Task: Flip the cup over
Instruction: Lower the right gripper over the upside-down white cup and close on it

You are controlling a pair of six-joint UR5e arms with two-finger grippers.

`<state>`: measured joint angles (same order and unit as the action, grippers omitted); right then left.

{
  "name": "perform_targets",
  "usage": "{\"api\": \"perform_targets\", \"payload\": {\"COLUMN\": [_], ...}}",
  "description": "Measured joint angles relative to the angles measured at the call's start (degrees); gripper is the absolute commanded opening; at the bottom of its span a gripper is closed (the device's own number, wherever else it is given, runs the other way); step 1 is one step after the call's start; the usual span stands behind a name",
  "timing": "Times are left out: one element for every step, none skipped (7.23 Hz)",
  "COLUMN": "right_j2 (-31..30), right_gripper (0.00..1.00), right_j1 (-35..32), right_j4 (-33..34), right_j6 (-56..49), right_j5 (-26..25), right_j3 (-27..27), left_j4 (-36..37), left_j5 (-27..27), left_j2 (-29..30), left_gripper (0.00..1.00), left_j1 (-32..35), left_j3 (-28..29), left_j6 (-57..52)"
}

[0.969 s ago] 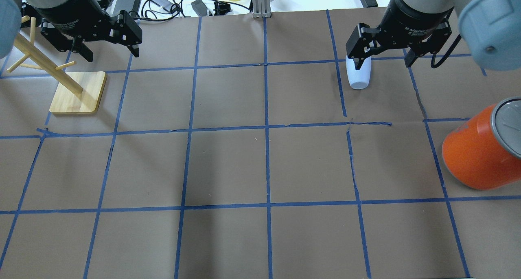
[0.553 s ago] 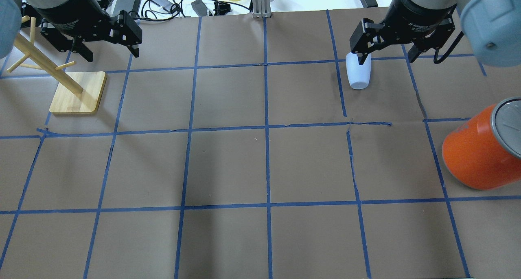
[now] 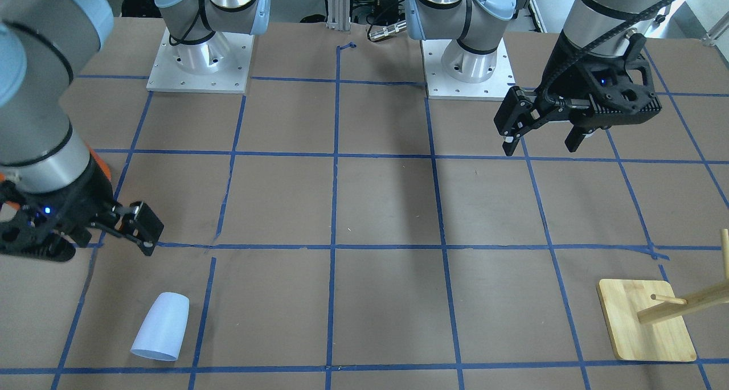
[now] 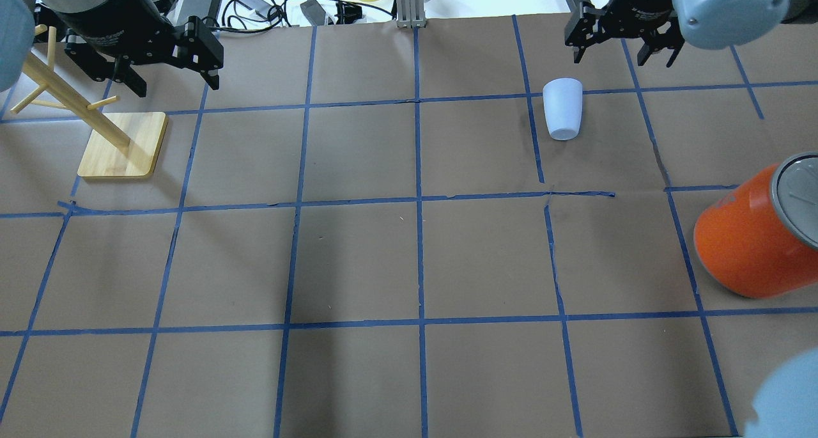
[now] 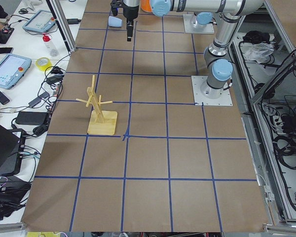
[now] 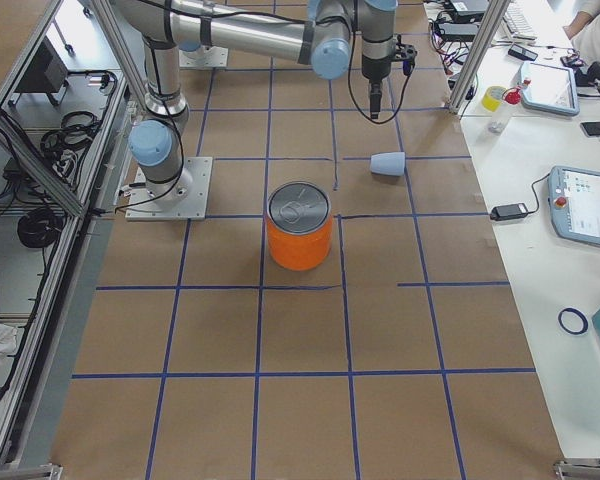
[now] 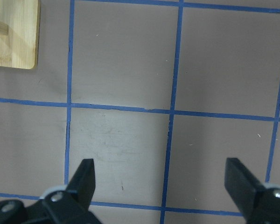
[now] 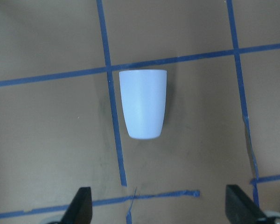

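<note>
The pale blue-white cup lies on its side on the brown paper, wide rim toward the far edge. It also shows in the front view, the right wrist view and the right side view. My right gripper is open and empty. It hangs above the table beyond the cup's narrow end, apart from the cup; it also shows in the right wrist view. My left gripper is open and empty near the wooden rack; it also shows in the front view and the left wrist view.
A large orange can with a silver lid stands at the right edge. A wooden peg rack on a square base stands at the far left. Cables and adapters lie past the table's far edge.
My right gripper has moved down and toward the cup, toward the far edge, still open. The cup and the left arm have not moved.
</note>
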<state>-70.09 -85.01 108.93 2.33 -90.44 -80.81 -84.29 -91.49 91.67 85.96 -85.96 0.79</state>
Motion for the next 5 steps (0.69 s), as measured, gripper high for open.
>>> {"api": "perform_targets", "payload": {"right_j2": [5.37,10.13,13.85,16.30,17.70], "right_gripper": [1.00,1.00,1.00,1.00,1.00], "right_j1": [0.01,0.00,-0.03,-0.06,-0.07], "right_j4": [2.00,5.49,8.72,10.61,11.43], "right_j6": [0.27,0.57,0.83,1.16,1.87], "right_j5": [0.08,0.03,-0.04,0.05,0.29], "right_j3": [3.08,4.55,5.05,5.06,4.71], "left_j4": [0.00,0.00,0.00,0.00,0.00], "left_j5": [0.00,0.02,0.06,0.07,0.08], "left_j2": [0.00,0.03,0.04,0.04,0.06], "left_gripper": [1.00,1.00,1.00,1.00,1.00], "left_j1": [0.00,-0.01,-0.03,-0.02,-0.01], "left_j3": [0.00,0.00,0.00,0.00,0.00], "left_j6": [0.00,0.00,0.00,0.00,0.00]}}
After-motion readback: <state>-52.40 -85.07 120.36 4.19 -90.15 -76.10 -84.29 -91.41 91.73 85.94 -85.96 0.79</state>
